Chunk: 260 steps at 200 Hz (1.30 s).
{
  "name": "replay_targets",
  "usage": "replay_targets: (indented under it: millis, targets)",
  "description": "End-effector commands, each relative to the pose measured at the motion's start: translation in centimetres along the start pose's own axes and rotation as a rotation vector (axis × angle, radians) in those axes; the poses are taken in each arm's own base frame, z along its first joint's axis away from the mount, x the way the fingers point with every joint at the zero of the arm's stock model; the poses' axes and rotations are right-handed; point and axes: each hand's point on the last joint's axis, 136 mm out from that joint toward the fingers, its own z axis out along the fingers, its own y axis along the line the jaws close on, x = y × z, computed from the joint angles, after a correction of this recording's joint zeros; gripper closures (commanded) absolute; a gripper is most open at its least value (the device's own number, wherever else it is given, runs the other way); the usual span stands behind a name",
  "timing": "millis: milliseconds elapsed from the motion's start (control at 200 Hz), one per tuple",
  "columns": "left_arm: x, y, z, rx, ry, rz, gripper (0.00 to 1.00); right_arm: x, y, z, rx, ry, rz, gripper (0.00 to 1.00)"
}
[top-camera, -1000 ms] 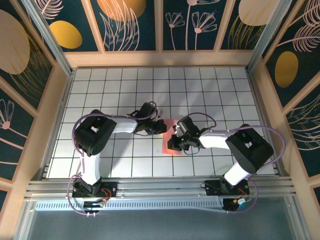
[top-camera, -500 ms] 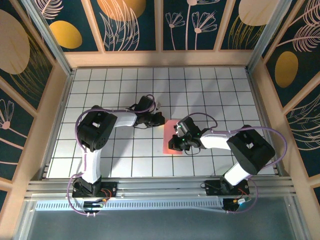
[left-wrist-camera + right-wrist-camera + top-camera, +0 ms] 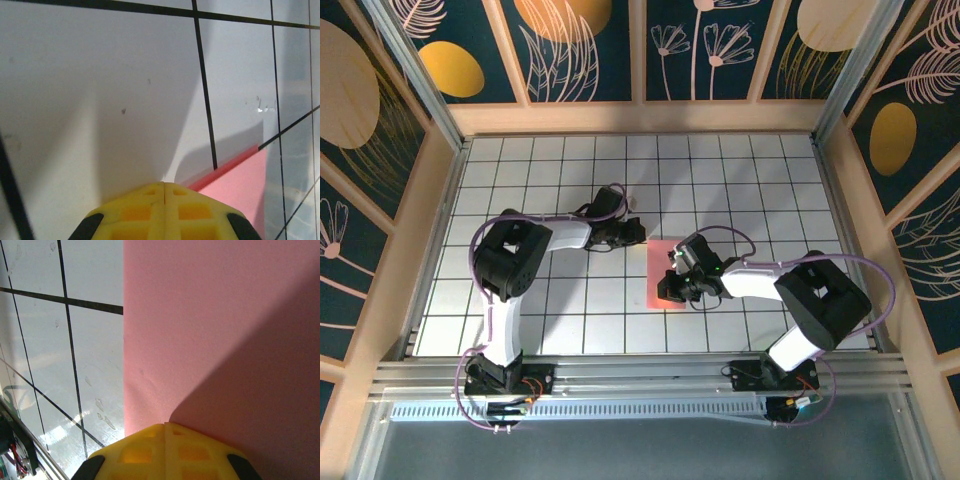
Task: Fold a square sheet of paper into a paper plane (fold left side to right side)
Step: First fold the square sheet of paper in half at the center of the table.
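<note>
The square sheet of paper (image 3: 658, 263) is salmon-pink and lies flat on the white grid table as a narrow upright rectangle about one tile wide. My right gripper (image 3: 666, 289) is shut, with its tip down on the sheet's lower part. In the right wrist view the yellow fingertips (image 3: 150, 450) meet over the pink paper (image 3: 215, 325), near its left edge. My left gripper (image 3: 640, 236) is shut and holds nothing. It sits on bare tile just up and left of the sheet's top corner. In the left wrist view the paper's (image 3: 240, 187) corner lies to the right of the closed tip (image 3: 165, 184).
The white grid table (image 3: 550, 180) is ringed by a wooden frame (image 3: 640, 115) and patterned walls. An aluminium rail (image 3: 640, 372) with both arm bases runs along the near edge. Purple cables loop over each arm.
My left gripper has slid up and left off the paper's top-left corner onto bare tile. The right gripper and the paper have stayed put.
</note>
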Motion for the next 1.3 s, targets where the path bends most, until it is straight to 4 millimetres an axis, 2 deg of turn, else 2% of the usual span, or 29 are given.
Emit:
replay_targets:
  millis: [0,170,310,395,631,951,1161,1296]
  targets:
    - [-0.5,-1.9,-2.4,0.059,-0.051,0.044,1.00,2.7,-4.2,0.0,0.147,0.071,0.057,1.00]
    - [1.2,-3.6,-3.0,0.168,-0.014,0.052,1.00,2.6,-4.3,-0.1,0.153,0.067,0.056,1.00]
    - [2.5,-4.6,-1.6,0.203,0.043,0.074,1.00,2.9,-4.6,0.0,0.159,0.075,0.059,1.00]
    - [2.6,-4.9,-0.9,0.202,0.055,0.083,1.00,2.9,-4.6,0.0,0.159,0.075,0.062,1.00]
    - [2.2,-3.9,0.9,0.158,0.072,0.077,1.00,2.9,-4.6,0.1,0.158,0.077,0.064,1.00]
    - [2.0,-1.9,2.2,0.072,0.064,0.080,1.00,2.9,-4.7,0.2,0.162,0.082,0.062,1.00]
    - [1.9,-0.9,2.7,0.038,0.053,0.069,1.00,3.0,-4.8,0.1,0.165,0.084,0.062,1.00]
    - [0.9,-0.6,2.5,0.012,0.030,0.072,1.00,3.1,-4.8,0.2,0.165,0.086,0.063,1.00]
